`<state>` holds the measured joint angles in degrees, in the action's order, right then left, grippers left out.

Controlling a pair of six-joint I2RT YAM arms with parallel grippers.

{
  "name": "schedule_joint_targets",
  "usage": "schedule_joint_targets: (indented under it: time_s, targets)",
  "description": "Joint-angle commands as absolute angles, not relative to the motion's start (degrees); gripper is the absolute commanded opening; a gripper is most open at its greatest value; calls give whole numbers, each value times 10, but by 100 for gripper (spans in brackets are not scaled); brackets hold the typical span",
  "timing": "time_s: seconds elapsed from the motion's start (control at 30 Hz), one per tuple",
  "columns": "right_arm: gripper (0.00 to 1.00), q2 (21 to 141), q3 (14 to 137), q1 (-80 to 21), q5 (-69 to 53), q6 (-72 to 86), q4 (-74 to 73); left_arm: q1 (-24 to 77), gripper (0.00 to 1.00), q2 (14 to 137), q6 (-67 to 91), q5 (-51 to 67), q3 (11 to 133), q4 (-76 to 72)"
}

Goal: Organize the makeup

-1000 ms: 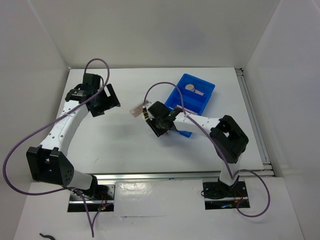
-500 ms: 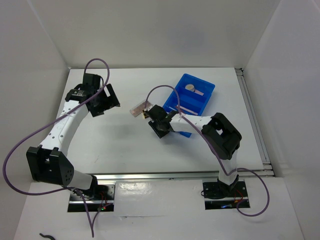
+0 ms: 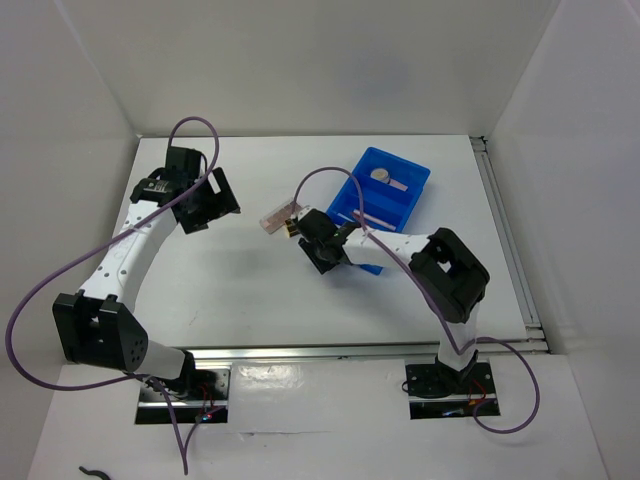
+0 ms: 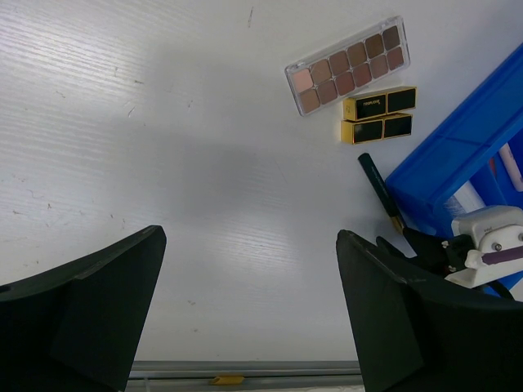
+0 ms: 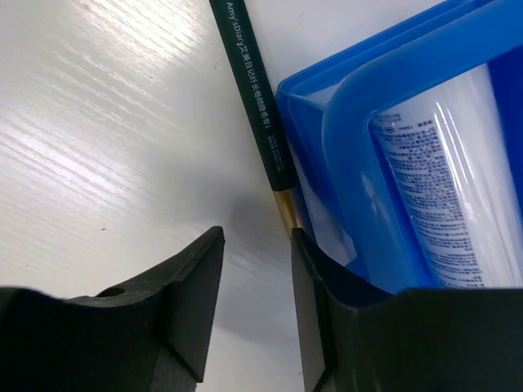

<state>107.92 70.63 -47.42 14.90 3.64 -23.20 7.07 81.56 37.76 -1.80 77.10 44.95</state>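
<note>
A clear palette of brown shades (image 4: 347, 67) lies on the white table, with two black-and-gold lipstick boxes (image 4: 378, 104) beside it. A dark green pencil (image 5: 260, 106) with a gold end lies along the outer left wall of the blue bin (image 5: 343, 139). My right gripper (image 5: 257, 245) is low over the table, its jaws narrowly open and empty. The right fingertip (image 5: 304, 245) is at the pencil's gold end. A white tube (image 5: 445, 188) lies in the bin. A round compact (image 3: 380, 174) lies in the bin's far compartment. My left gripper (image 4: 249, 245) is wide open and empty.
The blue bin (image 3: 412, 182) stands at the right back of the table. In the top view the palette (image 3: 280, 214) lies just left of my right gripper (image 3: 305, 232), and my left gripper (image 3: 215, 200) hovers at the back left. White walls enclose the table.
My right arm has drawn its elbow in and the wrist has shifted slightly toward the bin's left side. The left arm has not moved.
</note>
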Motion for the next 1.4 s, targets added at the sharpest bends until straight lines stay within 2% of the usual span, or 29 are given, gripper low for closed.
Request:
schedule_joint_targets:
  time_s: [0.0, 0.1, 0.5, 0.83, 0.93, 1.37]
  targets:
    - [47, 1046, 715, -485, 174, 45, -224, 71, 100, 820, 377, -16, 781, 445]
    - [54, 1051, 715, -485, 179, 40, -211, 71, 100, 820, 377, -16, 781, 445]
    - [54, 1105, 715, -485, 179, 12, -179, 71, 100, 820, 377, -21, 781, 445]
    - [54, 1104, 709, -485, 186, 6, -160, 71, 100, 820, 377, -26, 787, 445]
    - [60, 1092, 704, -474, 199, 0, -155, 71, 100, 820, 377, -26, 787, 445]
    - [61, 1097, 710, -454, 181, -5, -149, 71, 100, 820, 377, -32, 787, 445]
